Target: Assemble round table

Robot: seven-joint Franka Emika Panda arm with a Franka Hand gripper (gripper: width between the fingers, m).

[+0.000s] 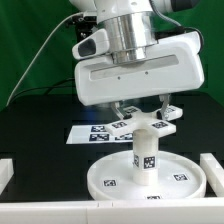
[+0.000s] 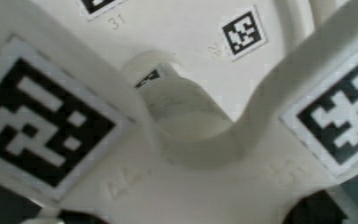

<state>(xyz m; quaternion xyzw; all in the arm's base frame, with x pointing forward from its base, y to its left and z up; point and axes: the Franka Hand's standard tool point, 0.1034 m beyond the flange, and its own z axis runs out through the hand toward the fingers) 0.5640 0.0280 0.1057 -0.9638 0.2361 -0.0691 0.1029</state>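
Observation:
The large round disc (image 1: 100, 178) lies flat near the front of the black table. The short post (image 1: 146, 155) stands upright on the disc's centre, a tag on its side. The cross-shaped base (image 1: 146, 124) sits on top of the post. My gripper (image 1: 146, 112) comes down slightly tilted over it, one finger on each side, shut on the base. In the wrist view the base (image 2: 176, 150) fills the frame, with tagged arms spreading out from a central hub. My fingertips are dark shapes at the bottom corners there.
The marker board (image 1: 90, 131) lies flat on the table behind the disc. White border rails stand at the exterior view's left (image 1: 6, 180) and right (image 1: 214, 172). A green backdrop stands behind the table.

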